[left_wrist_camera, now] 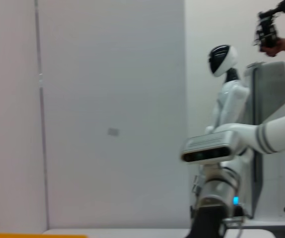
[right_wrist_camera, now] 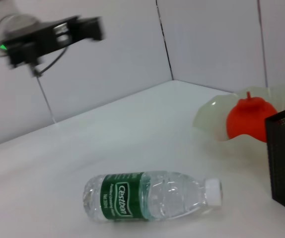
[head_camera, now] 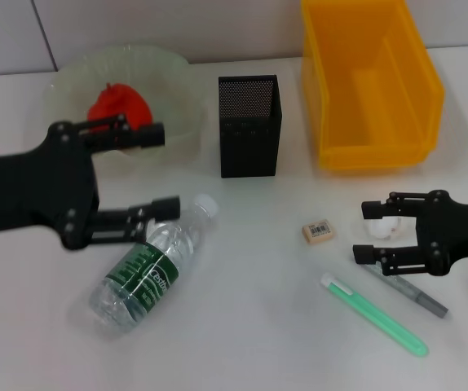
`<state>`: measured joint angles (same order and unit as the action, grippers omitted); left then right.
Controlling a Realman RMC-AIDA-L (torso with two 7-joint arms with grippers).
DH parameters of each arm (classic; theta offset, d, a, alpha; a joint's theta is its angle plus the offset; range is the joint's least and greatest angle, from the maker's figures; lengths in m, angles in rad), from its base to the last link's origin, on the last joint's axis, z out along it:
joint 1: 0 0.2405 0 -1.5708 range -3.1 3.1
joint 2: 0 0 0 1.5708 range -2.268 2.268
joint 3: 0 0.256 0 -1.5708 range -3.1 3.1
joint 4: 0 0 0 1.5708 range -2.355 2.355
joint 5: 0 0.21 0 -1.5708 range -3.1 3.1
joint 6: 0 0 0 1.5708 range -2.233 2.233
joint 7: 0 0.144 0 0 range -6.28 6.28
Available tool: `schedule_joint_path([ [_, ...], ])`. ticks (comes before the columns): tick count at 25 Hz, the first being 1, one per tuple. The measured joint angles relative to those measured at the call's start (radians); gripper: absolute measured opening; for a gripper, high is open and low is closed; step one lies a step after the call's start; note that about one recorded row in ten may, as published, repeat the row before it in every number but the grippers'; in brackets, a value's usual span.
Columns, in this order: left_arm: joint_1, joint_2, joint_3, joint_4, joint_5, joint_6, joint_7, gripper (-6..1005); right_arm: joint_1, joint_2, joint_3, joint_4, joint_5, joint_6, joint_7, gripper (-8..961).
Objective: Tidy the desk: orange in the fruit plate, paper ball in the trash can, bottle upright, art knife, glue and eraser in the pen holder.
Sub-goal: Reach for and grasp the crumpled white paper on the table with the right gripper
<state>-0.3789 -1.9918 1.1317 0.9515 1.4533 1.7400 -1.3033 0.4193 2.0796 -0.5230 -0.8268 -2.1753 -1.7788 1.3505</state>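
The bottle (head_camera: 154,265) lies on its side on the desk (head_camera: 242,342), long axis diagonal, white cap toward the pen holder (head_camera: 249,126); left gripper (head_camera: 154,171) hovers above it, fingers apart; right gripper (head_camera: 368,230), fingers apart, hovers above the paper ball (head_camera: 385,227); the orange (head_camera: 116,104) sits in the fruit plate (head_camera: 169,73).

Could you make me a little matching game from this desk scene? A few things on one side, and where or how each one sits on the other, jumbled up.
Things:
1. orange
2. bottle
3. paper ball
4. eraser

Places or states:
A. lying on its side on the table
B. below the open fingers of the right claw
C. in the fruit plate
D. flat on the table, between the bottle and the right claw

Pairs: 1-C, 2-A, 3-B, 4-D
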Motion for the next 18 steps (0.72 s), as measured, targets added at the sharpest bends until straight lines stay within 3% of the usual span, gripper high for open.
schedule_joint_path([
  [5, 0.043, -0.016, -0.006, -0.004, 0.0, 0.045, 0.045, 797, 0.003, 0.001, 0.0, -0.097, 0.008, -0.02, 0.095, 767],
  [13, 0.045, -0.026, -0.006, -0.047, 0.0, 0.046, 0.096, 797, 0.027, 0.0, -0.002, -0.272, 0.037, -0.07, 0.309, 767],
  [18, 0.041, -0.03, -0.001, -0.053, 0.0, 0.045, 0.098, 797, 0.043, 0.0, -0.07, -0.36, 0.035, -0.074, 0.425, 767],
])
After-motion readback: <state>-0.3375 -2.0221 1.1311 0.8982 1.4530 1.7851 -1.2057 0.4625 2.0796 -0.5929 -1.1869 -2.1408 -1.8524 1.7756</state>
